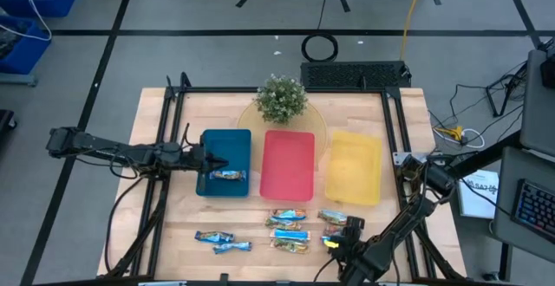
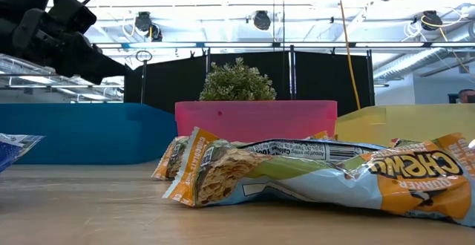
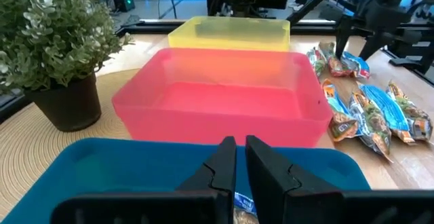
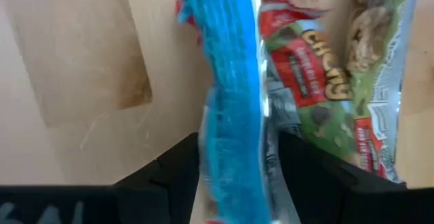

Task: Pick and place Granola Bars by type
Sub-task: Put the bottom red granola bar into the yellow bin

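Several granola bars in shiny wrappers lie on the near part of the table (image 1: pixel 287 233), with two more to the left (image 1: pixel 222 242). One bar (image 1: pixel 227 175) rests flat in the blue tray (image 1: pixel 224 146). My left gripper (image 1: pixel 217 161) (image 3: pixel 240 157) hovers over that tray, shut and holding nothing, and the bar (image 3: pixel 243 209) shows beneath its fingers. My right gripper (image 1: pixel 344 237) (image 4: pixel 241 176) is at the near right, closing on a blue-wrapped bar (image 4: pixel 229 108). A green and red bar (image 4: pixel 325 81) lies beside it. My right gripper has the blue-wrapped bar between its two open fingers (image 4: pixel 178 173), near one end of it (image 4: pixel 227 157). The fingers come from above, pointing down, and lie across the bar. The wrapper stands on edge between them. It is not lifted off the table.
A red tray (image 1: pixel 288 166) and a yellow tray (image 1: pixel 353 166) stand to the right of the blue one. A potted plant (image 1: pixel 281 98) on a round mat stands behind them. In the low view, bars (image 2: pixel 312 171) fill the foreground in front of the trays.
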You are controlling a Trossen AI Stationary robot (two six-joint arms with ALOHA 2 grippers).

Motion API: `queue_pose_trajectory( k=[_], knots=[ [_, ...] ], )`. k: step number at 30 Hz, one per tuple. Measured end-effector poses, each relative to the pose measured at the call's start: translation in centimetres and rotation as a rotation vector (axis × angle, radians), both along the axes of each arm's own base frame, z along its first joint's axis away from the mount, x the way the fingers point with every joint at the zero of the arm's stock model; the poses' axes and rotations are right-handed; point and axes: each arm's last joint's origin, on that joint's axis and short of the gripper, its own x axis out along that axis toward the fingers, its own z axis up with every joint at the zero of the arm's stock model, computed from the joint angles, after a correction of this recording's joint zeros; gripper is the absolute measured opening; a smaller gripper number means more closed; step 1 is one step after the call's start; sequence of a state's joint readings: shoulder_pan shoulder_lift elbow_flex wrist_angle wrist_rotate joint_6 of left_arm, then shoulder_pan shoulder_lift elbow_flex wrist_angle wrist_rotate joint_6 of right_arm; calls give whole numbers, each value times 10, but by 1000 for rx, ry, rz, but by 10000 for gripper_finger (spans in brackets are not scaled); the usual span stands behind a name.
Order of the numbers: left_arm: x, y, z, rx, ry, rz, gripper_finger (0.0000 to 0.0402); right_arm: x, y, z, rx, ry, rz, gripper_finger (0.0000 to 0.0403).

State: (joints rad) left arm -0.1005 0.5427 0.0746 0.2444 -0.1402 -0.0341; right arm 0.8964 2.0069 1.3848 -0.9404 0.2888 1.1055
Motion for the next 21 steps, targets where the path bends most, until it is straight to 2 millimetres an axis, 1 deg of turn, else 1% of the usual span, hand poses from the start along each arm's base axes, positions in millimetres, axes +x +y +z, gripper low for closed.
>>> queue_pose_trajectory(
  k=[4,7,11,17,19,21],
  knots=[
    [0,0,0,1,1,0,40,-3,-3,-13,44,-17,15,179],
    [0,0,0,5,2,-1,40,-3,-3,-16,62,-25,18,163],
    [0,0,0,13,3,-3,40,-2,-2,-14,79,-31,19,121],
    [0,0,0,-1,2,0,40,-2,0,-6,122,-56,32,38],
    [0,0,0,-6,2,1,40,-2,-1,-2,135,-66,44,20],
    [0,0,-1,-15,3,2,40,-1,0,1,155,-81,54,15]
  ],
)
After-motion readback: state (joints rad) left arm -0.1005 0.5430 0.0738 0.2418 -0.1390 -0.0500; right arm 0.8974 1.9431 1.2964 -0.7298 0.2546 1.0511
